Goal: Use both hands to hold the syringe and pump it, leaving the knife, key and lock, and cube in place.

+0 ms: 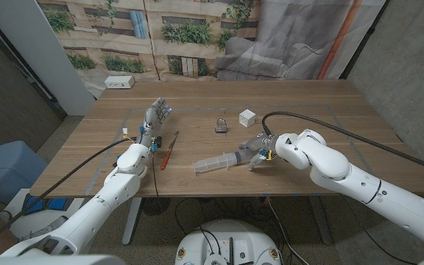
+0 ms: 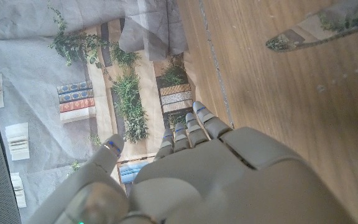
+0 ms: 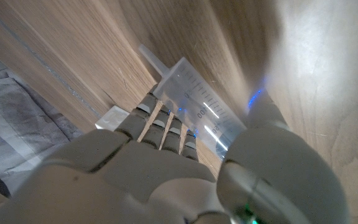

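Fingers of the right hand (image 1: 260,152) curl down onto the plunger end of the syringe (image 1: 221,161), and in the right wrist view those fingers (image 3: 166,127) press on the clear, graduated barrel (image 3: 194,102) with the thumb on its other side, so this hand grips the syringe against the wooden table (image 1: 308,110). The right arm comes in from the near right corner, its forearm angled across the table's front edge and its wrist bent toward the middle of the table. The syringe lies on its side near the front edge, tip pointing toward the robot's left. The left hand (image 1: 153,119) is held out over the left part of the table, fingers extended away from the robot and slightly apart, holding nothing; the left wrist view shows its back (image 2: 229,180) with the fingers reaching straight ahead (whether the palm touches the wood, I cannot tell). Its forearm runs from the near left corner up along the table's left side. Just beside that wrist lies the knife (image 1: 168,149), red-handled, well apart from the syringe's tip. Farther back sit the lock (image 1: 221,125) and, just to its right, the white cube (image 1: 247,116).
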`<control>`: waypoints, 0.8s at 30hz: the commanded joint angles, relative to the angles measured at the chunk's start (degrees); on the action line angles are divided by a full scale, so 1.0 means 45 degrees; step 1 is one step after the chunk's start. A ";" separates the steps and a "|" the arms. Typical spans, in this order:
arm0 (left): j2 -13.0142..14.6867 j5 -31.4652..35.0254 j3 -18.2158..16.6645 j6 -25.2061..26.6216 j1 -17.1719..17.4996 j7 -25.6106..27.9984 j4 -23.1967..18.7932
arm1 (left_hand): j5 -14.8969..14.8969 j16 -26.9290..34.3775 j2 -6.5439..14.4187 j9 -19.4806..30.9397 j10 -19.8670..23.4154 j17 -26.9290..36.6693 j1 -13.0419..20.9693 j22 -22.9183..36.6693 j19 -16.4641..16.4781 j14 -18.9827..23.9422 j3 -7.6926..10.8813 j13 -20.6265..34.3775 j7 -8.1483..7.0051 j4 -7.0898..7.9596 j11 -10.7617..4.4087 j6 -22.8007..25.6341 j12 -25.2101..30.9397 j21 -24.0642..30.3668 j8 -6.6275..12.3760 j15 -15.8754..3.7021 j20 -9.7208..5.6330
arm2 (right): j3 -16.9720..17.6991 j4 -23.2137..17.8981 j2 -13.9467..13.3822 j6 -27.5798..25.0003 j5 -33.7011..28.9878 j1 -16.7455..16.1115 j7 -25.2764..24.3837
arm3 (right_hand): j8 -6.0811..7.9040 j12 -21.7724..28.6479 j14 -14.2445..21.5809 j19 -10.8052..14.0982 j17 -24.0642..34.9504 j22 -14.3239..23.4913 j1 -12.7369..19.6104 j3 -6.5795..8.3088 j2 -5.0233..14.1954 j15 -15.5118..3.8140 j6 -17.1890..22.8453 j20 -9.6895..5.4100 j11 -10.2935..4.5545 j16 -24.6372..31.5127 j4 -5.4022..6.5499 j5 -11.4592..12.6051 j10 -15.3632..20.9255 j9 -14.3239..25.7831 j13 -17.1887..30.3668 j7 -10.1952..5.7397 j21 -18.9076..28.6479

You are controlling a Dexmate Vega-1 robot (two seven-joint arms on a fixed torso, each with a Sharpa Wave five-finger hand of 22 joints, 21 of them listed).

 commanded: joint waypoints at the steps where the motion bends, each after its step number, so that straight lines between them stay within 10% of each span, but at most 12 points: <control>1: 0.0084 -0.0068 -0.0095 0.0107 0.0216 0.0100 -0.0162 | -0.0008 0.0037 0.0869 0.0028 0.0101 0.0053 -0.0039 0.0047 0.0124 0.0137 0.0123 0.0024 0.0012 0.0019 0.0024 0.0104 0.0081 0.0074 0.0031 0.0050 -0.0019 | 0.0097 0.0192 0.0039 0.0409 0.0162 0.0010 -0.0527 | 0.0258 0.0173 0.0735 0.0683 0.0049 0.0025 0.0395 0.0097 -0.0020 -0.0938 0.0945 -0.0160 -0.0124 0.0244 0.0053 0.0010 0.0819 0.0037 0.0044 -0.0196 0.0029; 24: 0.0113 -0.0228 -0.0201 0.0123 0.0366 0.0097 -0.0122 | -0.0012 0.0071 0.0849 0.0032 0.0312 0.0055 -0.0072 0.0047 0.0370 0.0468 0.0143 0.0036 0.0012 0.0052 0.0127 0.0114 0.0096 0.0105 0.0008 0.0080 0.0019 | 0.0073 0.0543 0.0138 0.0608 -0.0120 -0.0306 -0.2222 | 0.0607 0.0326 0.4026 0.2475 0.0020 0.0029 0.1981 0.0059 -0.0174 -0.2250 0.3676 -0.1099 -0.1295 0.1113 0.0096 0.0145 0.3999 0.0023 -0.0048 -0.1260 -0.0062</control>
